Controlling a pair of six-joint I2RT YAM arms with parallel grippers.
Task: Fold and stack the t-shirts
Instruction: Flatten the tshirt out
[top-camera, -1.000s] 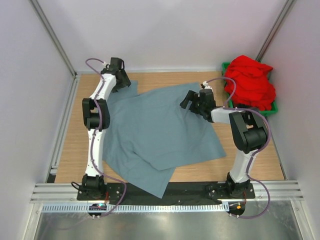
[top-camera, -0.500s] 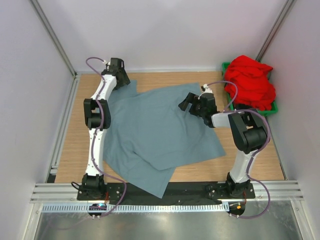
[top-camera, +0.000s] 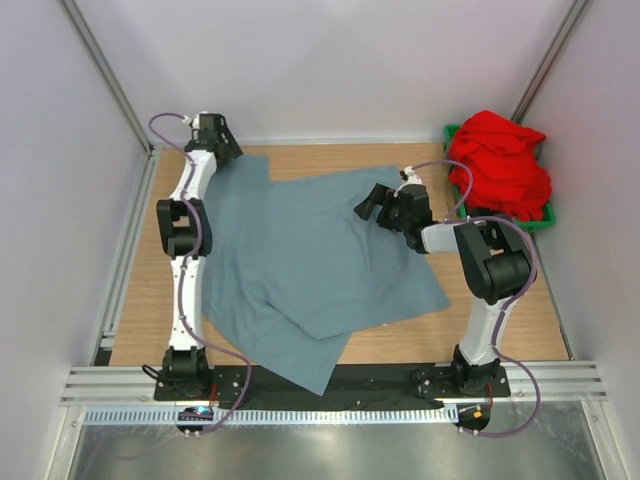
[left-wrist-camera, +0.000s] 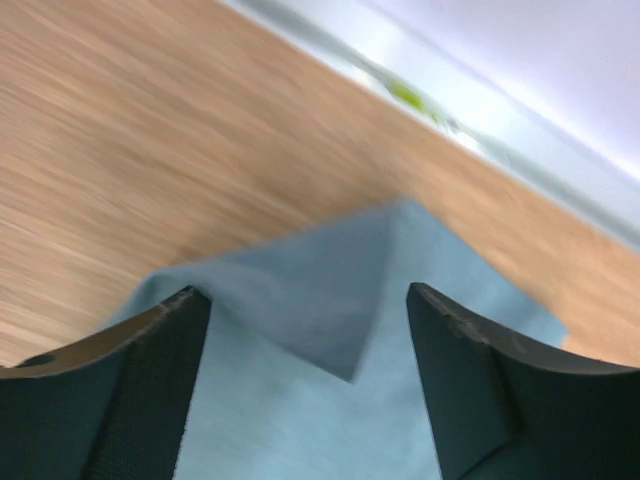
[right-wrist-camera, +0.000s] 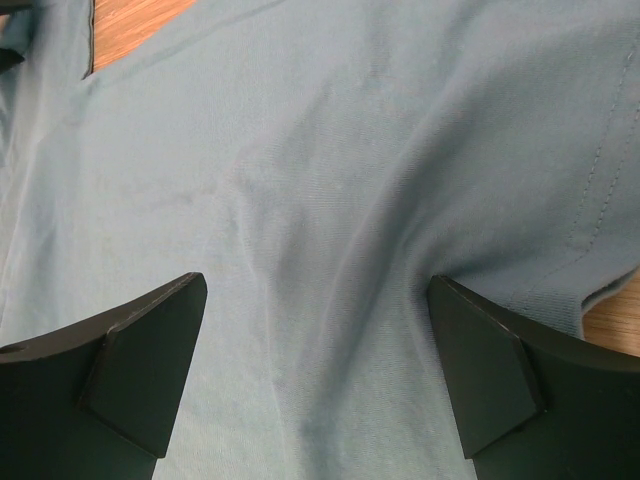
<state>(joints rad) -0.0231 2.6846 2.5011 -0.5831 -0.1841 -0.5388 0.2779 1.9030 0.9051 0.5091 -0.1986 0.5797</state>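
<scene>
The grey-blue t-shirt (top-camera: 310, 250) lies spread and rumpled on the wooden table, its front corner hanging over the near edge. My left gripper (top-camera: 230, 150) is at the shirt's back left corner, jaws open. In the left wrist view a turned-over corner of the cloth (left-wrist-camera: 330, 300) lies under the gap of that gripper (left-wrist-camera: 305, 292), held by neither finger. My right gripper (top-camera: 368, 200) hovers open over the shirt's back right part. In the right wrist view creased cloth (right-wrist-camera: 300, 150) fills the space below it (right-wrist-camera: 315, 285). The red t-shirt (top-camera: 500, 165) is bunched in a bin.
A green bin (top-camera: 540, 218) holding the red shirt stands at the back right corner. Bare wood (top-camera: 500, 300) shows to the right of the grey-blue shirt and along the back. White walls and metal rails (top-camera: 125, 260) enclose the table.
My left arm has swung back and to the left, with its jaws a little wider. The right gripper has edged slightly left over the cloth.
</scene>
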